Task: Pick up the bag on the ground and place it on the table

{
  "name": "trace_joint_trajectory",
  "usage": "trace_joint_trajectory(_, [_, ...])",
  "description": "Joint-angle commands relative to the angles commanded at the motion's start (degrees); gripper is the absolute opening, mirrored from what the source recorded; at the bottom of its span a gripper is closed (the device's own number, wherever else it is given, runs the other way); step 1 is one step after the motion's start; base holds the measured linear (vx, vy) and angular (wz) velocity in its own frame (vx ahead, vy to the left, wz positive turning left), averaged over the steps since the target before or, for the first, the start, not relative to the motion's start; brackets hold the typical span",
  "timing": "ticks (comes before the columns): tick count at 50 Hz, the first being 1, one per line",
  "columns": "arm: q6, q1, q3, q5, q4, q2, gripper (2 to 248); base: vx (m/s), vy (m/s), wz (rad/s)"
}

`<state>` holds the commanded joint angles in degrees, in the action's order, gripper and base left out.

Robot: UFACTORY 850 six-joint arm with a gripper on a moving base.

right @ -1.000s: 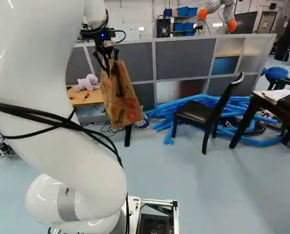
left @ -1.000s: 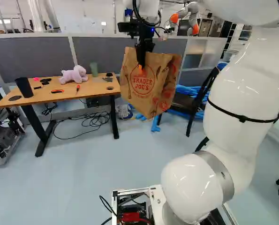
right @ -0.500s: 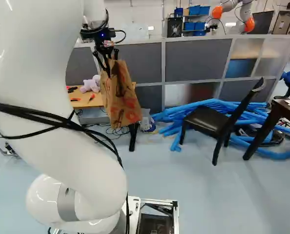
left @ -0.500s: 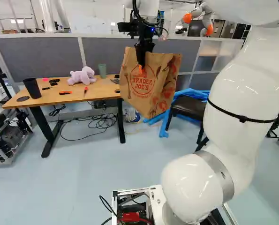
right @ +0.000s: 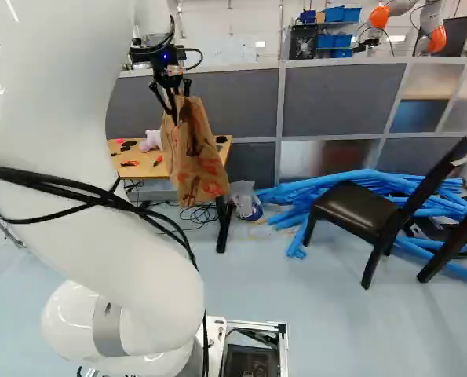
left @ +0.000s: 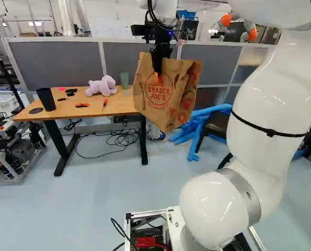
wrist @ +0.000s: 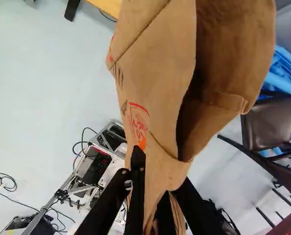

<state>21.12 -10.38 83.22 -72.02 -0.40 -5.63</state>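
Carrying step, my gripper pinching the bag by its upper edge, the bag hanging aloft, apparently short of the table; next move judged: approach, clear the tabletop edge, lower gently

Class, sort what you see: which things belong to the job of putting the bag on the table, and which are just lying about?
Part of the job:
- paper bag, hanging from the gripper
- wooden table, where it should go

Just lying about:
- plush toy, black cup and green cup, on the table
- blue tubes
- black chair
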Motion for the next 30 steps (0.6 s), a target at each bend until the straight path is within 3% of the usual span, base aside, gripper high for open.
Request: trace_joint_trajectory(30, [0.00,0.00,0.00,0.00,0.00,0.00,21,0.164,0.020,0.028])
